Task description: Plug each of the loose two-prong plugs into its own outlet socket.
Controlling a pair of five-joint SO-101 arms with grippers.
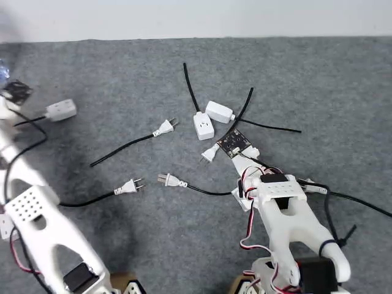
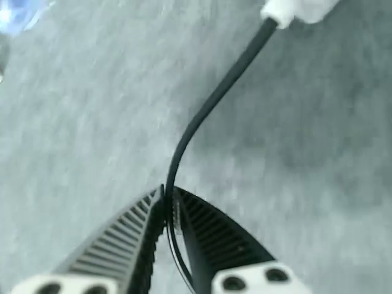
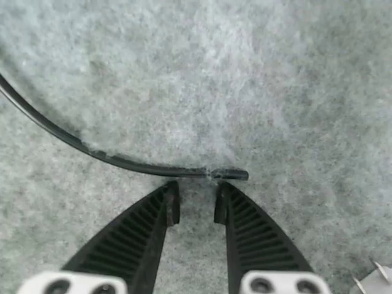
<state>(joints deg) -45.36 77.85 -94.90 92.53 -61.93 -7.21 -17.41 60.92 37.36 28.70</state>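
My left gripper (image 2: 166, 196) is shut on the black cord (image 2: 208, 107) of a white outlet socket (image 2: 300, 9). That socket (image 1: 61, 110) lies at the far left of the grey mat, beside the left arm. Two more white sockets (image 1: 203, 125) (image 1: 219, 112) lie side by side at mid-table. Several loose white two-prong plugs lie about: one (image 1: 164, 127) left of the sockets, two (image 1: 128, 186) (image 1: 168, 180) prong to prong nearer the front, and one (image 1: 210, 153) by the right arm's wrist (image 1: 236, 144). My right gripper (image 3: 196, 202) is open just short of a black cord's cut end (image 3: 229, 174).
Black cords (image 1: 122, 147) trail across the grey mat (image 1: 318, 79). Metal prongs (image 3: 373, 269) show at the corner of the right wrist view. The right arm's own wires (image 1: 334, 199) run off to the right. A pale wall borders the mat's far edge.
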